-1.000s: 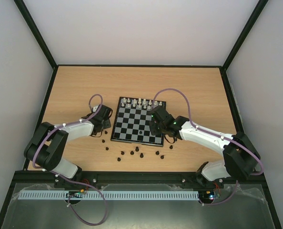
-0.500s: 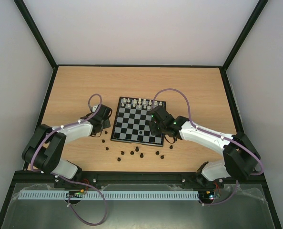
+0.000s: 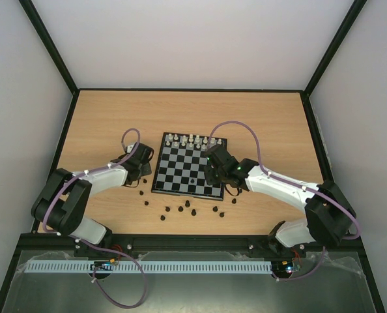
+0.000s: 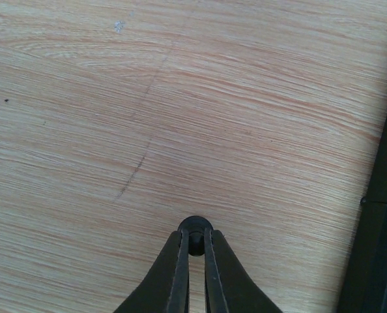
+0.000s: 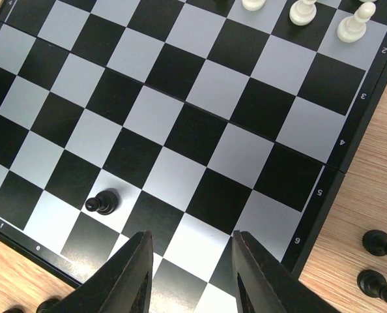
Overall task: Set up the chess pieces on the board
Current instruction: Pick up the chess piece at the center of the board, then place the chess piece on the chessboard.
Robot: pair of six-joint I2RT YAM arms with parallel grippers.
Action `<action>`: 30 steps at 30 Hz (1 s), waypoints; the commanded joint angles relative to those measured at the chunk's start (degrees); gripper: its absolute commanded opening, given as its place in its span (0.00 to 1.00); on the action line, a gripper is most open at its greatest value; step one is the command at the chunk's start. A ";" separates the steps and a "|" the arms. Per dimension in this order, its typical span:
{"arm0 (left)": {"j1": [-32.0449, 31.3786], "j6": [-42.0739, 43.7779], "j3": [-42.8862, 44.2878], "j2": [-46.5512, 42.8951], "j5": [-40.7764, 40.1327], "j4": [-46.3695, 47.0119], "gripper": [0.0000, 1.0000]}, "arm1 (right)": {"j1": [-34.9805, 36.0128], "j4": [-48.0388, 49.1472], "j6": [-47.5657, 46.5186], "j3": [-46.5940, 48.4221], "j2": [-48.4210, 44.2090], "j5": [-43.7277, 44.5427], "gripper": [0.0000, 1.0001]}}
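The board (image 3: 159, 177) lies mid-table with white pieces (image 3: 192, 139) along its far row. One black pawn (image 3: 192, 180) (image 5: 102, 202) stands on a pale square near the front edge. Several loose black chess pieces (image 3: 180, 209) lie on the wood in front of the board. My left gripper (image 3: 143, 177) (image 4: 195, 246) is low on the table just left of the board, shut on a small black piece (image 4: 195, 229) that rests on the wood. My right gripper (image 3: 213, 171) (image 5: 190, 240) hovers over the board's near right squares, open, with nothing between its fingers.
Two black pieces (image 5: 378, 243) (image 5: 373, 283) lie on the wood just off the board's right edge. A dark strip (image 4: 384, 222) runs down the right side of the left wrist view. Black frame rails border the table.
My left gripper has closed onto the black piece beside the board. The right arm and the pieces on the board have not moved.
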 commanded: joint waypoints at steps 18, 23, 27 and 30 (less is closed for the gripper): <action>-13.49 1.58 4.68 -16.88 -2.65 -14.75 0.02 | -0.28 -4.46 4.04 -4.11 -12.61 2.25 0.34; -18.23 1.86 6.69 -15.00 0.37 -15.41 0.02 | -0.26 -3.10 5.73 -6.17 -13.04 2.24 0.34; -22.20 1.46 8.78 -11.06 2.06 -14.12 0.02 | -0.26 -2.95 6.34 -7.18 -13.20 4.64 0.34; -23.37 1.14 8.90 -9.76 3.52 -12.19 0.02 | -0.29 -3.39 6.64 -7.84 -13.67 5.80 0.35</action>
